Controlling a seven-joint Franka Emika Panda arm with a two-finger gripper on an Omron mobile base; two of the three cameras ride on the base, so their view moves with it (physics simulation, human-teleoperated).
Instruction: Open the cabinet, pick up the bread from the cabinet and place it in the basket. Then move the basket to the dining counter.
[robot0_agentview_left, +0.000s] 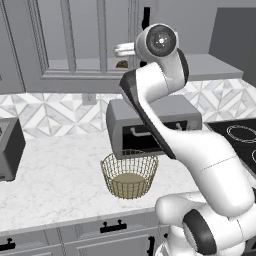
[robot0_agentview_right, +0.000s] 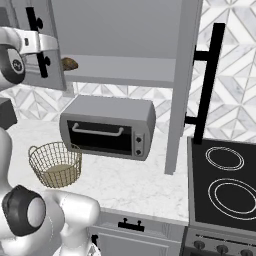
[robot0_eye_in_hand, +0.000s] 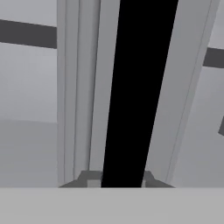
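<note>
Up high — hand (robot0_eye_in_hand: 118, 178) straddles black bar handle (robot0_eye_in_hand: 138, 87) of cabinet (robot0_agentview_right: 120, 45) door; grip tightness unclear.

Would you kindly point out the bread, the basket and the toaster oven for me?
bread (robot0_agentview_right: 69, 63), right base view, its brown top.
basket (robot0_agentview_left: 129, 172), left base view, front mesh wall.
toaster oven (robot0_agentview_right: 111, 111), right base view, its grey top panel.

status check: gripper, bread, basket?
Gripper astride the left cabinet door's black bar handle, jaws open. Small brown bread on the cabinet shelf; right door open. Gold wire-mesh basket on the marble counter, holding nothing.
</note>
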